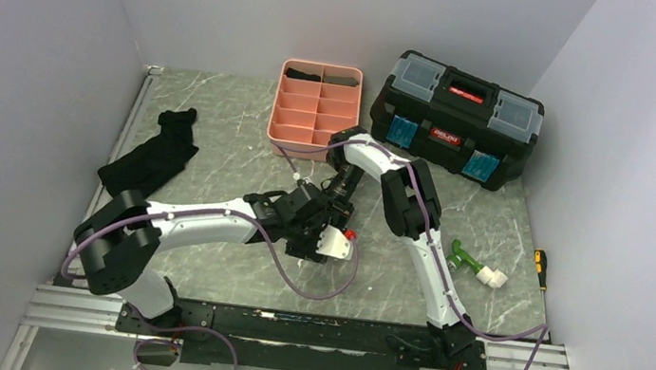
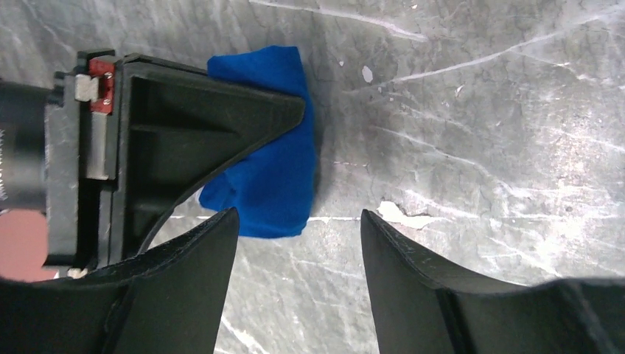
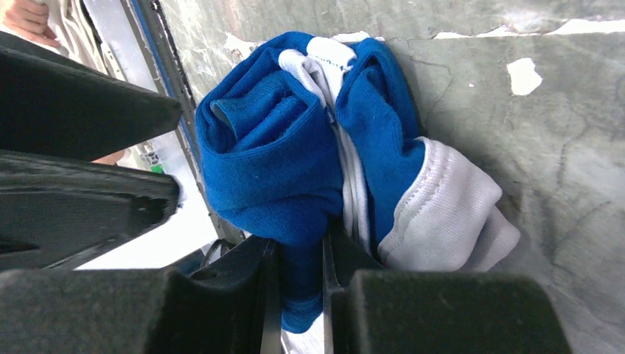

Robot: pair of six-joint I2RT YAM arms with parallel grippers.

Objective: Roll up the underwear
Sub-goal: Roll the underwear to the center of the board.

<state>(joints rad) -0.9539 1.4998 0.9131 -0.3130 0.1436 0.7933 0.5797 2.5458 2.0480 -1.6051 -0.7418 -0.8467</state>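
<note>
Underwear (image 3: pixel 295 169): blue bundle, half rolled, mid-surface (image 2: pixel 479 147), between both tools.
Right tool (image 3: pixel 298 254): clamped on a fold of it.
Left tool (image 2: pixel 295 228): spread wide beside it, gripping nothing.
Handling: looks soft, light, likely to unroll; grip the thick rolled edge.

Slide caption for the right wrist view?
Right pincer shut on the rolled blue-and-white underwear, on the grey marbled table.

One underwear (image 2: pixel 274 173), one tray (image 1: pixel 295 121), one toolbox (image 1: pixel 456 118)
</note>
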